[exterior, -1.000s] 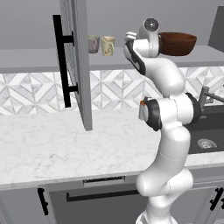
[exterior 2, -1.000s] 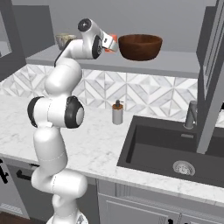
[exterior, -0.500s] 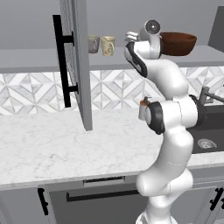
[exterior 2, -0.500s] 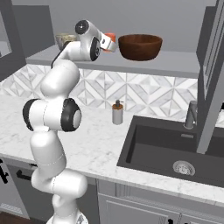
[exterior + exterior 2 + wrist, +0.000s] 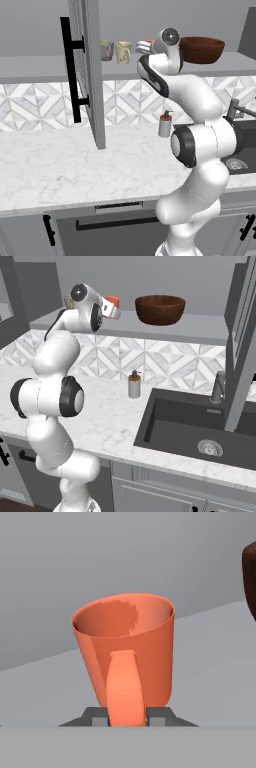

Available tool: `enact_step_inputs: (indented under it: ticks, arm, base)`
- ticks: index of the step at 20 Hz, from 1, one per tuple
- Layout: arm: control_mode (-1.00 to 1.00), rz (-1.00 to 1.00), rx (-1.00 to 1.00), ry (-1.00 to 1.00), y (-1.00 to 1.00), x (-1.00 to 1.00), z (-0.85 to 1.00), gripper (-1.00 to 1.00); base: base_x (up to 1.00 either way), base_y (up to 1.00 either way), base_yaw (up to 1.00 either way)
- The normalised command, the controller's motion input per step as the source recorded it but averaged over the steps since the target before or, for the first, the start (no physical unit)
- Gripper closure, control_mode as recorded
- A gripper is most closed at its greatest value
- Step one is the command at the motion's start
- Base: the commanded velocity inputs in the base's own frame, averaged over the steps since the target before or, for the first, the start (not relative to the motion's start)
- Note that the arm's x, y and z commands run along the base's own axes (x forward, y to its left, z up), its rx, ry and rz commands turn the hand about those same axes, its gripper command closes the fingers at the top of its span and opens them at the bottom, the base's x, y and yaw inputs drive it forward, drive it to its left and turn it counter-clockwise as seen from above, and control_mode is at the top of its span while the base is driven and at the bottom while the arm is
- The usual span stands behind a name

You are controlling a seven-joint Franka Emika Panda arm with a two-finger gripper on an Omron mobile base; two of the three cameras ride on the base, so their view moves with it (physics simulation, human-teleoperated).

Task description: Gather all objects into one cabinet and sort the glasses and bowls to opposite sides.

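My gripper (image 5: 127,718) is shut on the handle of the orange cup (image 5: 125,647), which tilts a little just above the grey shelf (image 5: 210,662) of the upper cabinet. From the right, the orange cup (image 5: 113,302) in the gripper (image 5: 114,308) is left of the big dark brown bowl (image 5: 160,308). From the left, the grey cup (image 5: 106,50) and the cream cup (image 5: 123,51) stand side by side on the shelf (image 5: 40,67). The gripper (image 5: 145,47) is just to their right and the bowl (image 5: 201,49) further right.
The tall open cabinet door (image 5: 90,75) with its black bar handle (image 5: 67,70) juts out left of the cups. A second open door (image 5: 242,346) hangs at the right. Below, a soap dispenser (image 5: 133,386), dark sink (image 5: 195,426) and faucet (image 5: 217,388) are on the marble counter.
The hand has carried the orange cup a little to the left along the shelf, away from the bowl and closer to the two standing cups.
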Motion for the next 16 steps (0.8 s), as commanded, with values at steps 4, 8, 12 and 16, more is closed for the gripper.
enact_step_inputs:
  ticks: [4,8,12,16]
  arm:
    - [-1.0,0.03,0.0,0.0,0.33,0.0,0.0,1.0]
    - [-1.0,0.03,0.0,0.0,0.54,0.0,0.01,1.0]
    - [-1.0,0.03,0.0,0.0,0.5,0.0,0.0,1.0]
    - [-1.0,0.04,0.0,0.0,0.33,0.03,0.0,1.0]
  base:
    - [0.0,0.0,0.0]
    - [0.0,0.0,0.0]
    - [0.0,0.0,0.0]
    - [0.0,0.0,0.0]
